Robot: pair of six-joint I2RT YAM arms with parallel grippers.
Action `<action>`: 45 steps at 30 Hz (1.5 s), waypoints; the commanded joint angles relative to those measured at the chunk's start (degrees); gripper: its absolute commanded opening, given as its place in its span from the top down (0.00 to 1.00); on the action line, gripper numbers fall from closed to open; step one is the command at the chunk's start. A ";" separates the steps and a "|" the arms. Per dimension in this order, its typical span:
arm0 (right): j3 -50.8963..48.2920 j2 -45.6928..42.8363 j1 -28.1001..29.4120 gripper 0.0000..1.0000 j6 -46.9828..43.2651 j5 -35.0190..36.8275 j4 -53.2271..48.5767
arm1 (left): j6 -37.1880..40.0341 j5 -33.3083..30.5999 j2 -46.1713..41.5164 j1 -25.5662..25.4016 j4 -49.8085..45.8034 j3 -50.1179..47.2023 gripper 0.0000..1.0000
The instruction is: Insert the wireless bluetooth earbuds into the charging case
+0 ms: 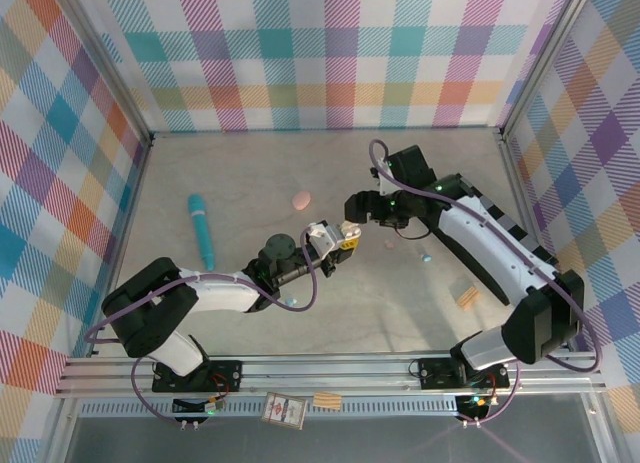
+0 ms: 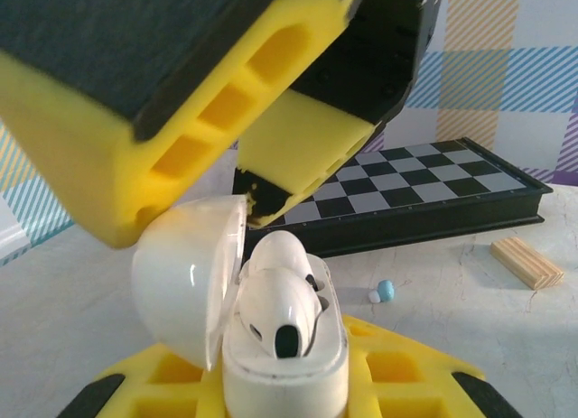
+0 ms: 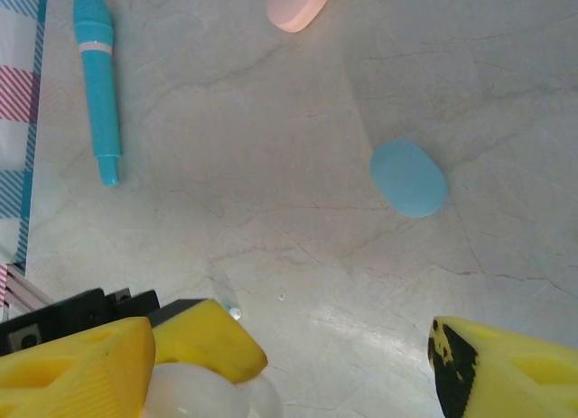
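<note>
Now left arm [image 1: 215,293] extended, clamping charging case [image 2: 284,373]; right fingers [image 3: 506,364] splayed above.

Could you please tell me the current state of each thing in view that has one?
left gripper: shut on the white charging case
right gripper: open, holding nothing
white charging case: lid open, white earbud inside
teal earbud: loose, outside any case
pink case: closed
blue case: closed
chessboard: folded shut
</note>
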 commanded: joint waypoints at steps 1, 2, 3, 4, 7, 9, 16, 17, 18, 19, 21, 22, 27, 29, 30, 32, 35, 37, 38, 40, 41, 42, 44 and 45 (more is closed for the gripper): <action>-1.94 -3.23 0.19 0.20 -3.22 -1.13 -5.45 | -0.71 -1.34 -2.10 0.38 4.08 -0.21 1.00; -2.28 -3.80 0.17 0.20 -3.71 -1.25 -5.82 | -0.76 -1.25 -2.18 0.41 4.00 -0.21 1.00; -2.48 -4.58 0.19 0.20 -4.14 -1.25 -5.91 | -0.79 -1.21 -2.35 0.47 3.91 -0.28 1.00; -2.78 -5.38 0.19 0.20 -4.59 -1.05 -5.89 | -0.76 -1.08 -2.48 0.55 3.74 -0.30 1.00; -3.48 -8.58 0.18 0.19 -7.50 -1.01 -3.73 | -0.18 -0.14 -2.89 0.95 3.24 -0.36 1.00; -4.04 -11.16 0.15 0.18 -10.76 -1.65 -0.98 | 1.43 2.04 -3.95 1.88 2.56 -1.04 1.00; -9.01 -20.71 0.53 0.13 -39.16 -13.42 7.41 | 7.30 22.81 -11.48 6.64 -10.23 -0.67 1.00; -10.36 -21.90 0.62 0.15 -42.10 -13.85 9.03 | 8.70 24.99 -12.45 6.91 -13.66 0.02 1.00; -11.88 -23.26 0.78 0.17 -45.56 -14.25 10.87 | 10.61 27.01 -13.56 7.08 -18.10 1.11 1.00; -13.07 -24.21 1.05 0.19 -49.90 -15.30 11.83 | 12.72 28.62 -14.47 7.23 -22.56 2.17 1.00; -13.47 -25.08 2.66 0.25 -58.71 -16.91 10.35 | 15.65 30.45 -15.73 7.30 -29.28 4.03 1.00; -13.43 -25.35 4.07 0.27 -62.80 -16.38 9.17 | 16.79 31.00 -16.20 7.27 -31.91 4.79 1.00; -11.33 -22.81 8.80 0.36 -72.26 -12.07 4.22 | 18.97 32.54 -17.56 7.36 -38.07 7.28 1.00; -10.29 -20.82 9.85 0.40 -73.31 -10.43 3.03 | 19.53 32.62 -18.04 7.45 -40.02 7.97 1.00; -10.07 -20.08 10.53 0.41 -73.64 -9.19 2.96 | 19.77 32.63 -18.24 7.44 -40.78 8.18 1.00; -9.42 -18.64 11.38 0.44 -74.11 -8.35 2.58 | 19.87 32.71 -18.73 7.53 -41.34 8.30 1.00; -8.89 -17.15 12.00 0.48 -74.21 -8.31 2.86 | 19.76 33.18 -18.91 7.44 -41.68 8.38 1.00; -8.82 -16.45 12.38 0.50 -74.27 -8.20 3.10 | 19.45 33.73 -18.93 7.45 -41.58 8.54 1.00; -8.74 -16.10 12.47 0.52 -74.26 -8.21 3.07 | 19.35 33.79 -18.92 7.44 -41.53 8.58 1.00; -8.66 -15.28 12.74 0.54 -74.04 -7.97 3.17 | 18.53 33.90 -18.81 7.45 -40.57 8.50 1.00; -8.63 -14.97 12.91 0.55 -74.07 -7.78 3.13 | 18.08 33.94 -18.87 7.45 -39.93 8.45 1.00; -8.55 -14.68 13.11 0.55 -74.08 -7.66 3.04 | 17.51 34.01 -18.82 7.51 -39.05 8.39 1.00; -8.47 -14.18 13.34 0.55 -74.08 -7.62 2.95 | 16.53 34.01 -18.79 7.44 -37.86 8.22 1.00; -8.34 -14.17 13.47 0.55 -74.02 -7.69 2.94 | 16.34 33.89 -18.73 7.44 -37.59 8.15 1.00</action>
